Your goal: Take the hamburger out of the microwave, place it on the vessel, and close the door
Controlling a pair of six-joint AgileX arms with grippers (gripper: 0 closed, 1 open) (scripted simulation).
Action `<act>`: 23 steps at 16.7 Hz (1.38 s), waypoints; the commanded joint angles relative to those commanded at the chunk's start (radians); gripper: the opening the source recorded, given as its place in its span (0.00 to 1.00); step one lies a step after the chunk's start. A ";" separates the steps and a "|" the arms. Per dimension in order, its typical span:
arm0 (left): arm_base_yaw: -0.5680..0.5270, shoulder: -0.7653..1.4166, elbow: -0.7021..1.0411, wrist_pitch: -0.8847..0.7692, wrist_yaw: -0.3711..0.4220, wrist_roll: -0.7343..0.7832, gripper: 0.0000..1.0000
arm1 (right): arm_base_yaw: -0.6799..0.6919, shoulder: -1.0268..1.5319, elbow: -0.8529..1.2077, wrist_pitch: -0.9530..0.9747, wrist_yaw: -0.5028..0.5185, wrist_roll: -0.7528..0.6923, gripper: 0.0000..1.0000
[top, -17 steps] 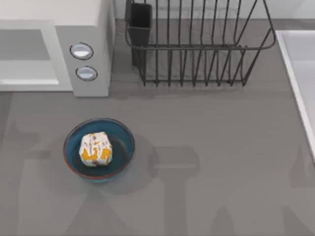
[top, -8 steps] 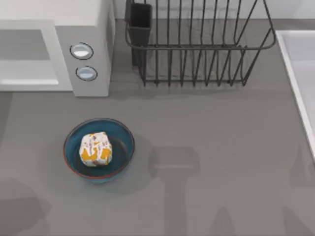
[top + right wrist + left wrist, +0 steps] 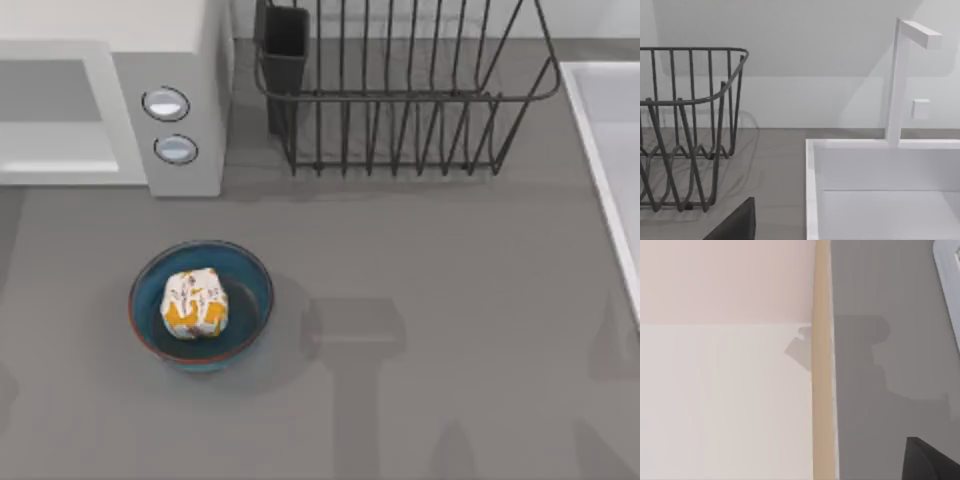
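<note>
Showing a matt, smooth grey bench [image 3: 450, 300]. Carrying a glossy, glazed-looking blue vessel [image 3: 248, 290] at 8 o'clock, holding the hamburger [image 3: 194, 303] in crinkled papery wrapper. Looking like smooth white plastic on the microwave [image 3: 185, 60] at 10 o'clock, its knobs [image 3: 165, 103] shining metallic. Standing as thin dark wire, the dish rack [image 3: 400, 110] at 12 o'clock. Looking smooth, matt white, the sink [image 3: 880, 190].

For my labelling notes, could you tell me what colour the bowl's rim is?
Thin reddish-brown, around the blue bowl; clearest in the top view.
</note>
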 joint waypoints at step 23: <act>-0.010 0.110 -0.275 0.390 0.001 -0.004 0.00 | 0.000 0.000 0.000 0.000 0.000 0.000 1.00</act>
